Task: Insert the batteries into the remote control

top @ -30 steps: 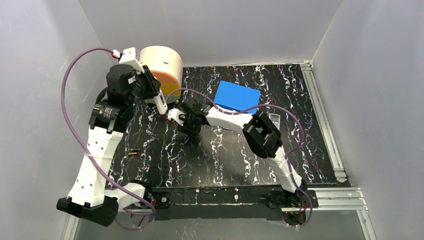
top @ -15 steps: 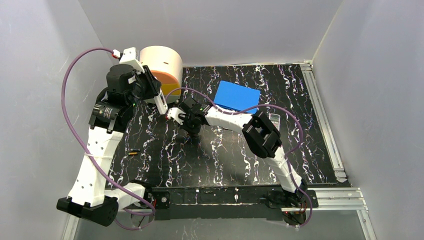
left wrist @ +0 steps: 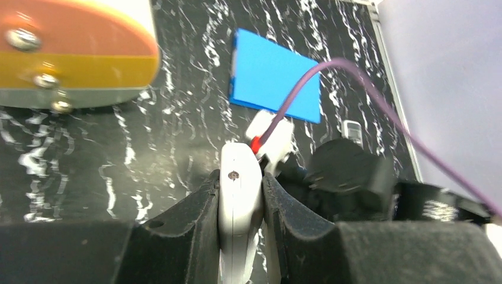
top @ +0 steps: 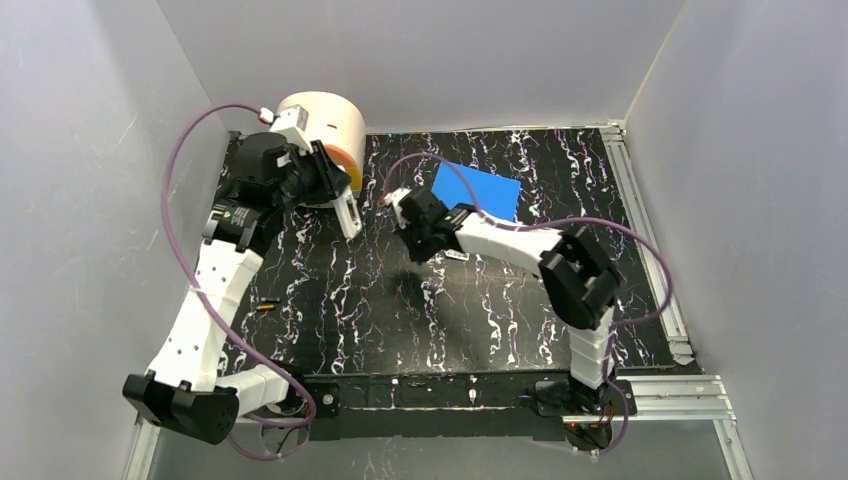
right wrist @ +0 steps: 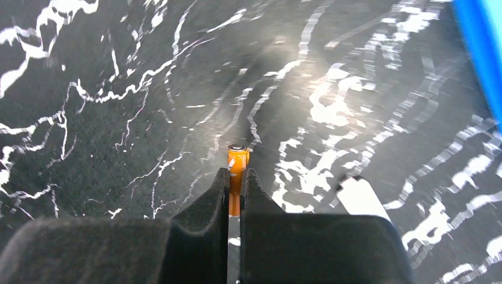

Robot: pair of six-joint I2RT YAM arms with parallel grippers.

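**Ana:** What have I got in each hand right now?

**Ben:** Your left hand (left wrist: 240,182) is clamped on the remote control (left wrist: 240,155), a jaw on each long edge, so the white body sticks out past the fingertips. Your right hand (right wrist: 237,177) is pinched tight on an orange battery (right wrist: 238,161). Both are held up off the desk (top: 400,320).

**Ana:** How does the battery sit in the grip?

**Ben:** Its long axis runs along the fingers, and one end pokes out beyond the tips, towards the desk.

**Ana:** And the remote from there?

**Ben:** In the overhead view it lies to the left of your right hand, near but not touching. Its free end slants down and towards that hand. The right hand is the nearer one, and it carries the battery, so I'd bring it across.

**Ana:** Can I see the compartment?

**Ben:** No. The left wrist view shows only a plain face with a small screw hole, and I can't tell whether a slot is open.

**Ana:** Any more cells?

**Ben:** A second battery (top: 265,306) lies on the desk by the left arm, well apart from both hands. The blue box (top: 478,190) and round tub (top: 322,122) sit at the back.
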